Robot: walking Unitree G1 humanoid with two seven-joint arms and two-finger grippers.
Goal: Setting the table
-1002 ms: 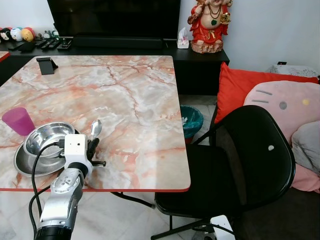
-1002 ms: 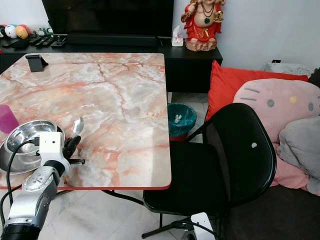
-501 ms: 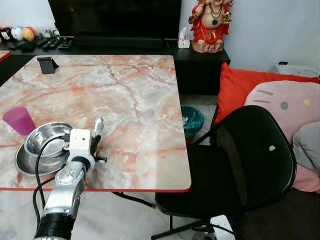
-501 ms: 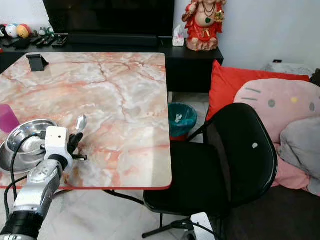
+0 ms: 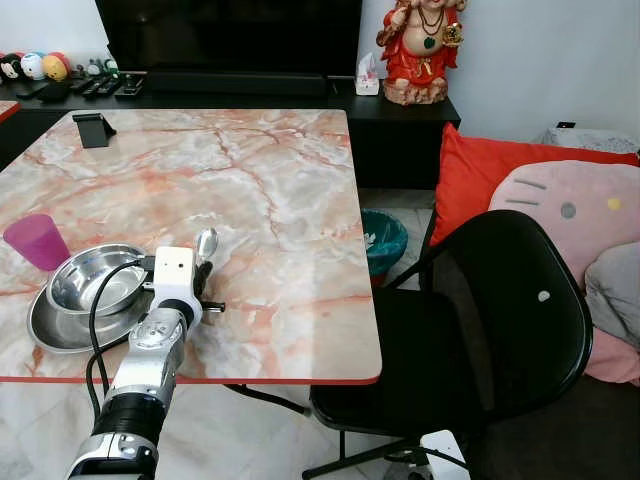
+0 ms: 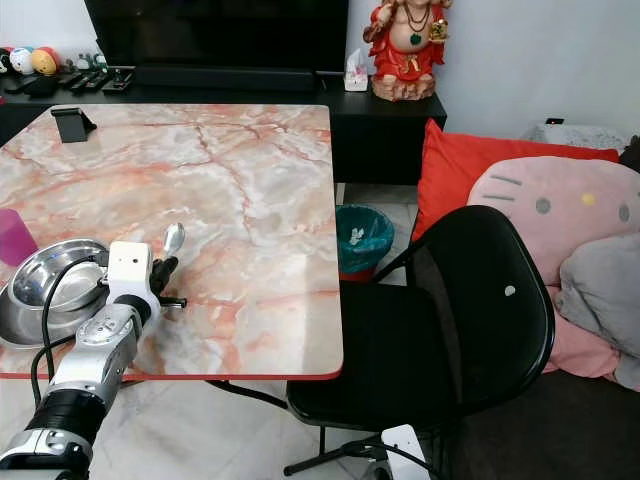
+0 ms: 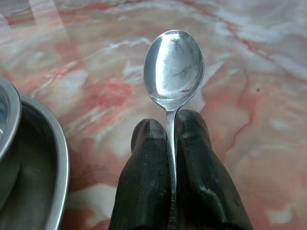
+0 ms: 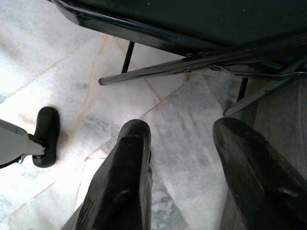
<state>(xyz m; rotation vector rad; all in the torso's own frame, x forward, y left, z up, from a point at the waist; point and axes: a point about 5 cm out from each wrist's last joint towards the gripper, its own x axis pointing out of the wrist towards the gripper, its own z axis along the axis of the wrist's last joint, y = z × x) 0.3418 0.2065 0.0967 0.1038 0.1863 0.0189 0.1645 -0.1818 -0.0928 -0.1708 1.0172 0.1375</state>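
Left eye: left gripper (image 5: pixel 203 272) over the marble worktop (image 5: pixel 270 190), holding a spoon (image 5: pixel 206 244) just beside the steel bowl (image 5: pixel 95 283) on its plate (image 5: pixel 60 330); purple cup (image 5: pixel 37 241) nearby.
Left wrist: fingers (image 7: pixel 146 191) pinch the spoon handle, bowl end up.
Right wrist: right gripper (image 8: pixel 184 158) spread wide above floor tiles (image 8: pixel 67 76) by the chair base (image 8: pixel 201 67).

A home living room: television (image 5: pixel 228 35) on a low cabinet (image 5: pixel 400 130), cushions (image 5: pixel 500 170), marble tabletop (image 5: pixel 270 200), chair (image 5: pixel 480 330).

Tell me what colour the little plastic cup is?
The small plastic cup is purple-pink, clearest in the left eye view.
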